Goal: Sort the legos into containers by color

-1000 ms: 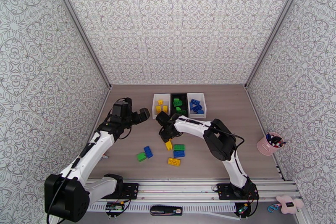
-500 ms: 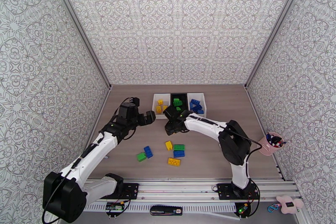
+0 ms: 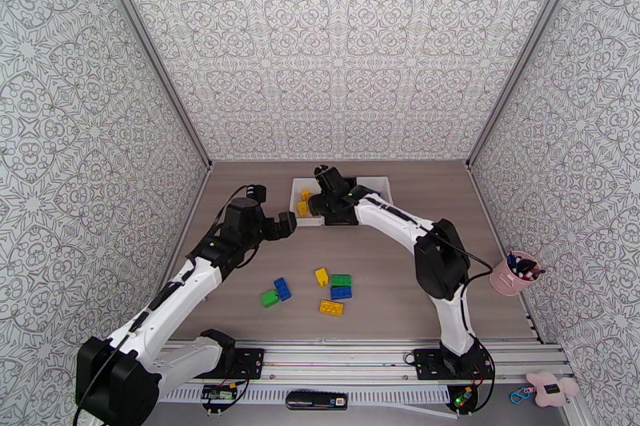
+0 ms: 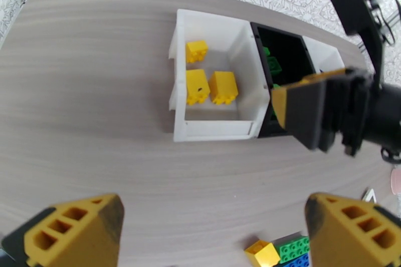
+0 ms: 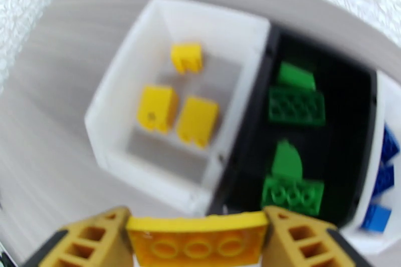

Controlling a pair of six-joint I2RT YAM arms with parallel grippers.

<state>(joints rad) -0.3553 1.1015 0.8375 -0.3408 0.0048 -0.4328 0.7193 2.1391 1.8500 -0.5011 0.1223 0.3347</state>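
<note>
Lying nearest on the tabletop (image 3: 416,292) are six loose legos (image 3: 342,292) in one small cluster: two green, two blue, two yellow. Just beyond them the left claw (image 4: 213,233) hangs wide and empty over bare wood, a little closer to the containers than a second ago. The bigger change is on the right. The right claw (image 5: 197,233), low over the cluster a second ago, has swung out to the containers. It pinches a flat yellow brick (image 5: 197,248) and is poised at the near edge where the yellow bin (image 4: 178,62) meets the black bin (image 5: 346,127). I judge the carry all but done: what remains is a small shift left over the yellow bin and a release. Three yellow legos lie in that bin already. The black bin holds green ones, four by my count, though they are blurred. The right-hand white bin (image 4: 323,55) shows three blue pieces at its edge; the rest I cannot count.
</note>
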